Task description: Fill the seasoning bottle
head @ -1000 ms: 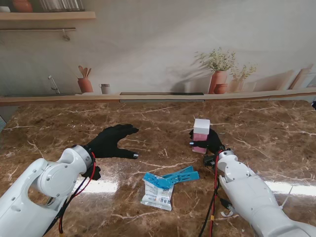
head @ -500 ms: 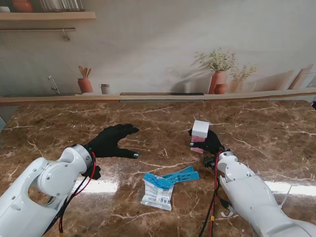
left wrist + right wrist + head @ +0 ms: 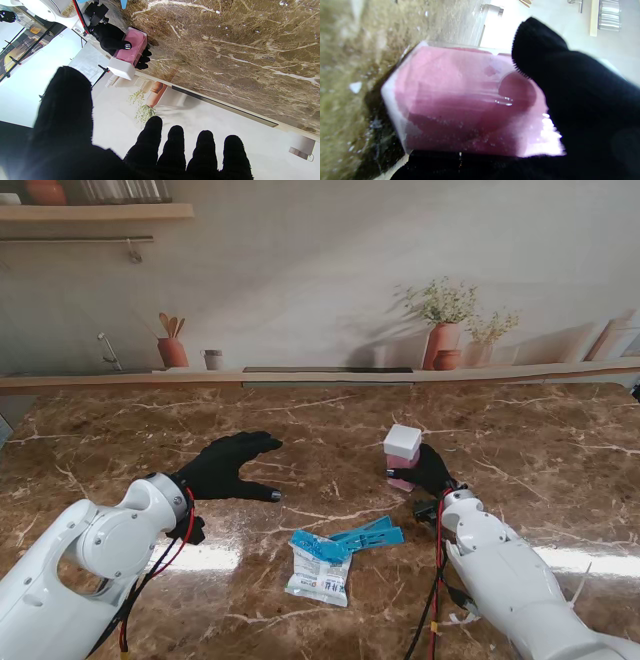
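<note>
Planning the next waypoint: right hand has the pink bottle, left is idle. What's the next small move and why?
Probably bring the left hand across to the white cap to take it off. The right hand grips the seasoning bottle, tilted, cap on. The left hand hovers open, holding nothing, and the refill packet lies untouched nearer to me.

Both arms (image 3: 95, 555) are glossy white shells with rounded joint housings. A silver ring sits at each wrist. Red and black cables run outside along each forearm. Each robot hand, left (image 3: 225, 467) and right (image 3: 430, 470), wears a black knit glove; a silver fingertip (image 3: 274, 495) shows.
</note>
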Controlling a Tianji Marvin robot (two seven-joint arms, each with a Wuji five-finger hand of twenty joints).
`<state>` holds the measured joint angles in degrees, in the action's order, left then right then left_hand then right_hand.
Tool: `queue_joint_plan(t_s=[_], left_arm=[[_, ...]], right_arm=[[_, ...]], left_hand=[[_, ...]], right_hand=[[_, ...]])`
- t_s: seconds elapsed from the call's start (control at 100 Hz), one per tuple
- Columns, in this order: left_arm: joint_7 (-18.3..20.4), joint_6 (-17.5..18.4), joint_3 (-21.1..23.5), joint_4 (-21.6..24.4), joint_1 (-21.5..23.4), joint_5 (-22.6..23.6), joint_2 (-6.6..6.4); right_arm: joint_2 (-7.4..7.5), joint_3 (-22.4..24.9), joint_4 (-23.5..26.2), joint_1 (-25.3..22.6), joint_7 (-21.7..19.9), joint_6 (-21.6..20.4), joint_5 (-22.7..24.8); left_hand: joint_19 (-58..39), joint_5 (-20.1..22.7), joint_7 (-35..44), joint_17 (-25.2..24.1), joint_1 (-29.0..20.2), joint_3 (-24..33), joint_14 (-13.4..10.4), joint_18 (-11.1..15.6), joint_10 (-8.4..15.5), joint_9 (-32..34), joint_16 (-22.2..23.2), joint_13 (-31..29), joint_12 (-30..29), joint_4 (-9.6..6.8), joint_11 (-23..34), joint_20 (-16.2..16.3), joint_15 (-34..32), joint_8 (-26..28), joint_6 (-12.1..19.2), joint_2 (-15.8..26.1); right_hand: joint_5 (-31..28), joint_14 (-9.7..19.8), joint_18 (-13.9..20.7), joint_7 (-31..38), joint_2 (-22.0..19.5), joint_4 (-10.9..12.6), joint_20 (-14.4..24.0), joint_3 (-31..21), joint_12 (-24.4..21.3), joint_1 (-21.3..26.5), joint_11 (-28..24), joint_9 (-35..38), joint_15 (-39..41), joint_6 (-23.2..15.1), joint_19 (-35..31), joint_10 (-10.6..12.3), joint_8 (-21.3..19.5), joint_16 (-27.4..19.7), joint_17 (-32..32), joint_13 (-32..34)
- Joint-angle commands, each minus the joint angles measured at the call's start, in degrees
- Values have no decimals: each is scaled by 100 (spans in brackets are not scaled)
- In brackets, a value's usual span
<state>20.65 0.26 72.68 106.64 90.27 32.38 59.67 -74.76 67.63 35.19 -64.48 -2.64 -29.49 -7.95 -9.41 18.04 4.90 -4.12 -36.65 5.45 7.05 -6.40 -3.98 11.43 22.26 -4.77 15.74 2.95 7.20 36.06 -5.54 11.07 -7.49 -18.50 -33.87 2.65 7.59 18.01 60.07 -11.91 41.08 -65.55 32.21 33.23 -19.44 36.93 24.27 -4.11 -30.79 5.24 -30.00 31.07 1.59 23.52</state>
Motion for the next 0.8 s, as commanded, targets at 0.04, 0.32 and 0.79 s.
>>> queue_joint_plan(t_s=[0.04,0.32,0.79], left_arm=[[-20,32,-4,-4,82,-4,-1],[-66,76,-10,-12,111,-22,6],[-224,198,51,89,301,-85,32]], right_arm=[[51,9,-9,-124,-46,127,20],[212,31,432,-357,70,353,252],[697,616,1900,-1161,-88,1071,1002]], left_hand=[[339,-182,-118,8,-120,-213,-224,-31,106,-282,27,259,60,-209,-134,-330,159,21,156,191],[305,-176,-123,1,-112,-231,-224,-31,112,-283,35,267,68,-210,-138,-379,180,21,143,201],[353,-149,-127,23,-109,-259,-227,120,124,-287,29,285,64,-218,-160,-555,236,21,107,161]], right_hand=[[320,71,-782,-220,-224,241,120,-392,-206,-104,134,-295,-182,82,400,108,177,-181,254,-204],[1090,43,-616,-575,-201,206,76,-351,-831,-312,598,-1182,-914,460,556,-102,426,-719,260,-466],[1856,167,-315,-1140,-223,166,-531,-237,-1631,-678,1263,-2334,-1850,867,1498,-461,517,-1429,226,-1443]])
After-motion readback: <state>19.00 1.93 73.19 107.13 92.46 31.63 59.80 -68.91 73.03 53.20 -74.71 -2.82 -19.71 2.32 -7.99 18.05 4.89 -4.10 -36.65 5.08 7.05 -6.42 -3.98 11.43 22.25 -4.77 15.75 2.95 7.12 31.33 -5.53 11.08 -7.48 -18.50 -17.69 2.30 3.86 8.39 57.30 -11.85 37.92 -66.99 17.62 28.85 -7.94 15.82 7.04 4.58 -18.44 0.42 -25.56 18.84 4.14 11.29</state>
